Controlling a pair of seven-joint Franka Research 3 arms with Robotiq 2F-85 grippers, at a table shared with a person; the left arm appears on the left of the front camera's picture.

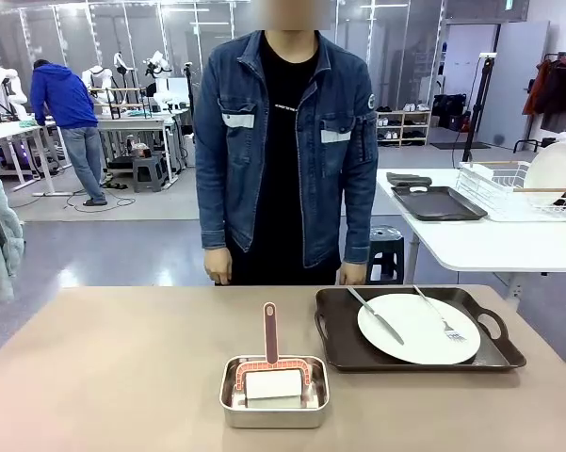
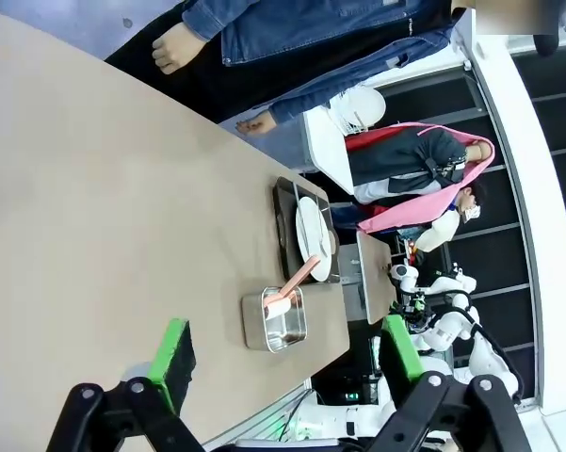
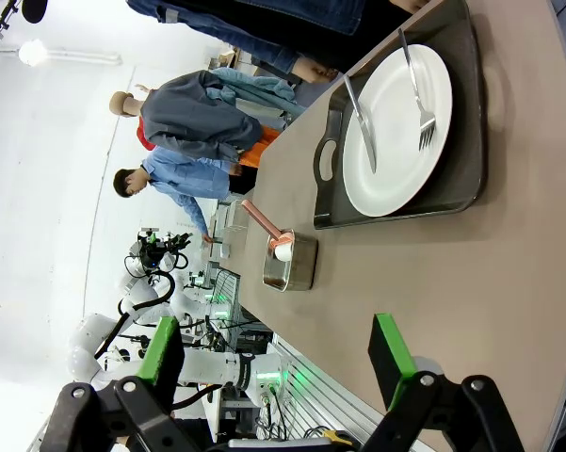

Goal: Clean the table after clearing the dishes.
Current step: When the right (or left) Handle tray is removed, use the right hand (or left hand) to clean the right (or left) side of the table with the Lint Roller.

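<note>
Item: 1 plate, knife and fork loose on it, on a tray right of the pan, on the table. My left gripper and right gripper: both wide, empty. Risk: a tilted tray could shed knife and fork.

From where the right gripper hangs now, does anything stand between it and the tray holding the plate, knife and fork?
Nothing visible does. The open right gripper hangs over the table, with bare tabletop up to the dark tray. The steel pan with its pink-handled tool sits off to one side, apart from that tray.
</note>
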